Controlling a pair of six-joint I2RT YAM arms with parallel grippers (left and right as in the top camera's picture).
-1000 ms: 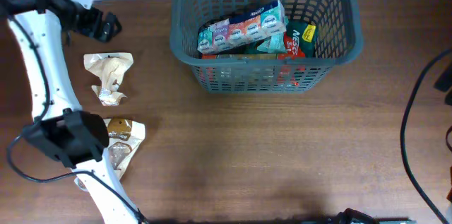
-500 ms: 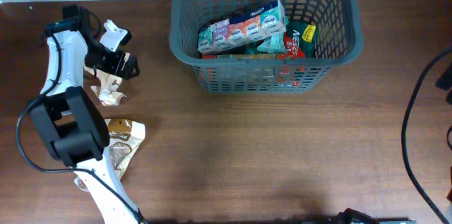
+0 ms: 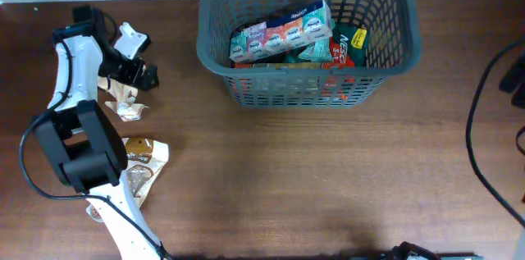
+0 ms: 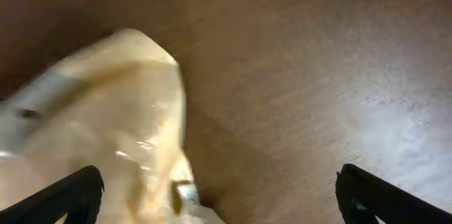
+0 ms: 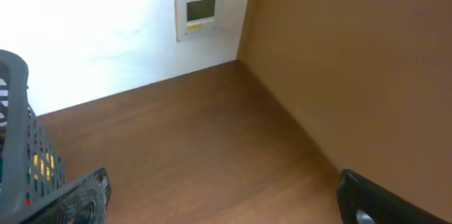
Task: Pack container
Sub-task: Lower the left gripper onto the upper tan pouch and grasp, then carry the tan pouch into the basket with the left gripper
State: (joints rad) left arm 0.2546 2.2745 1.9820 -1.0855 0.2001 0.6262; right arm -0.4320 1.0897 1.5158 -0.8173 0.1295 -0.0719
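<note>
At the upper left of the overhead frame, the left claw (image 3: pixel 135 67) is seen hovering over a crumpled cream plastic packet (image 3: pixel 123 100) on the brown wooden worktop (image 3: pixel 287 186). Its fingers are spread wide and nothing is held. In the left wrist view the packet (image 4: pixel 106 125) lies left of centre, so a shift towards it is called for before the drop. The crumpled bulk should be pinched, not a loose edge. A second cream-and-brown packet (image 3: pixel 146 157) is waiting at the lower left. At upper centre stands the large dark grey plastic lattice basket (image 3: pixel 271 92), already holding a long teal-and-orange multipack (image 3: pixel 283 30); its rim must be cleared on the carry. Far right, the right claw (image 5: pixel 229 206) is spread and empty, with the basket at that view's left edge.
</note>
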